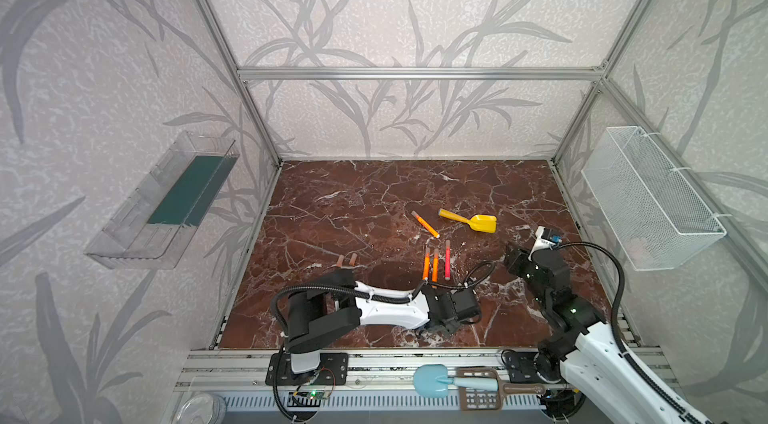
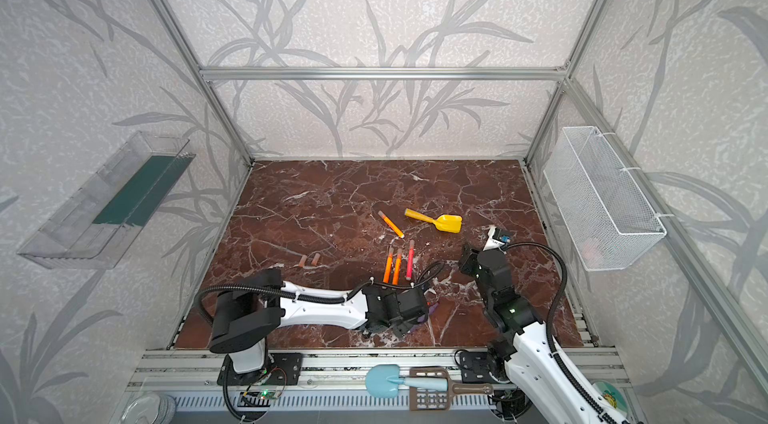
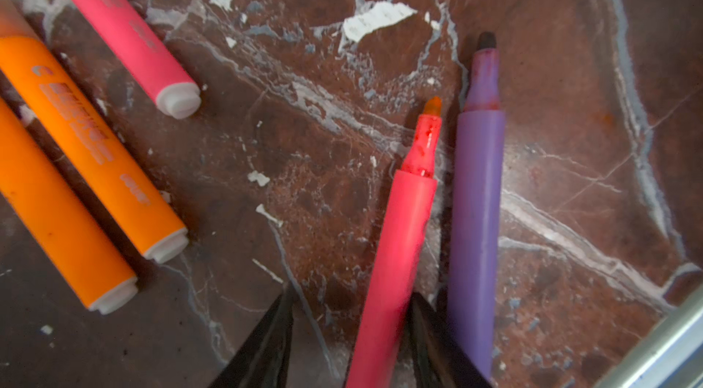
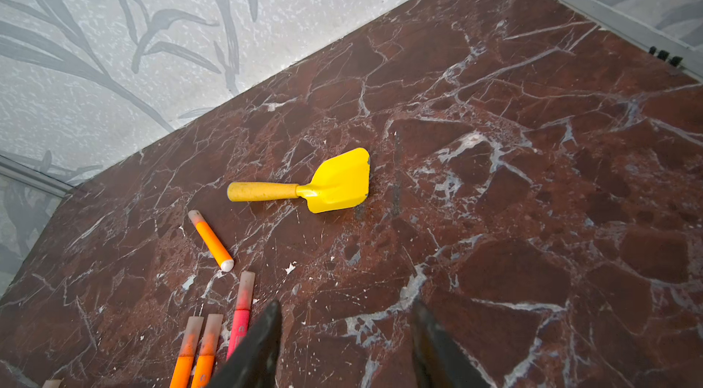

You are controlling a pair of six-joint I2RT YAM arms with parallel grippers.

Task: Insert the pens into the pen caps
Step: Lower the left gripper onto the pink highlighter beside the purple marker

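Left gripper [image 3: 350, 298] is part open w/ the uncapped red-pink pen [image 3: 403, 245] loose btwn its jaws. The purple pen [image 3: 477, 196] is just beside it, both near the marble tabletop's [image 1: 374, 193] front edge. We should centre on the barrel before closing, so the purple one isn't snagged, then go tip-first to the loose pen caps [image 1: 353, 258] toward the left edge; right gripper [image 4: 346, 304] hangs open, empty.

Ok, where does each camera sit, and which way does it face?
Top views: high in front, looking down at the brown marble table; left arm and right arm show.
Left wrist: on the left arm, close above an uncapped red-pink pen between the tips of the left gripper.
Right wrist: on the right arm, facing the yellow toy scoop past the open right gripper.
Shared: all show the two side-by-side orange pens.
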